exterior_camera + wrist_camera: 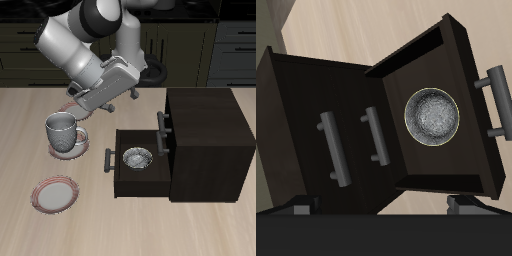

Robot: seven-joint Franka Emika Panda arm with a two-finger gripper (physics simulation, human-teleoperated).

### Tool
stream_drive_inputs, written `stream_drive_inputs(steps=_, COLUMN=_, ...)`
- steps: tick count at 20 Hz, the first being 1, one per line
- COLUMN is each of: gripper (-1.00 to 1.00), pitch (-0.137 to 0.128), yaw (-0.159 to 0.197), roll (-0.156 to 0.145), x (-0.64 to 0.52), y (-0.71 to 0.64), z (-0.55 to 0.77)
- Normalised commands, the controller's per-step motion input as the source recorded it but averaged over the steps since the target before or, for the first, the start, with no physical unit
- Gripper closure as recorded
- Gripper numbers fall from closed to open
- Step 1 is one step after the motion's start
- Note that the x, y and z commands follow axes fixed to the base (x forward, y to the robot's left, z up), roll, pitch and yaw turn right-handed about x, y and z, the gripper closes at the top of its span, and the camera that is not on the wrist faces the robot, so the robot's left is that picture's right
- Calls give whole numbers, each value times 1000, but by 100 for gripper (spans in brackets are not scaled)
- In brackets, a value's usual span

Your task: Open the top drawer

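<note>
The dark brown cabinet (pixel 205 135) shows three drawers with grey bar handles. The top drawer's front (pixel 166 112) is shut, its handle (pixel 160 122) flush with the middle one (pixel 163 144). In the wrist view the top handle (pixel 331 148) is the one farther from the open drawer. The lowest drawer (pixel 125 182) is pulled out with a metal bowl (pixel 137 157) inside it. My gripper (pixel 108 98) is open and empty. It hangs above the table, well away from the cabinet front and facing it. Its fingertips (pixel 301 207) stand wide apart.
A grey mug (pixel 62 130) stands on a plate (pixel 82 138) beside the open drawer, below my arm. A pink-rimmed plate (pixel 55 193) lies near the table's front edge. The open drawer's handle (pixel 108 160) juts toward the mug.
</note>
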Motion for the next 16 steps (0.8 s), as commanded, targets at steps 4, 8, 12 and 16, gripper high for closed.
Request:
stream_drive_inputs(steps=4, gripper=-100, pitch=-30, yaw=-35, roll=67, x=81, y=246, z=-53)
stream_drive_inputs(steps=8, gripper=-100, pitch=-28, yaw=-7, roll=52, x=5, y=172, z=-61)
stream_drive_inputs(steps=12, gripper=-100, pitch=-1, yaw=-8, roll=58, x=-35, y=195, z=-94)
stream_drive_inputs(steps=16, gripper=-100, pitch=-3, yaw=0, roll=30, x=-20, y=58, z=-6)
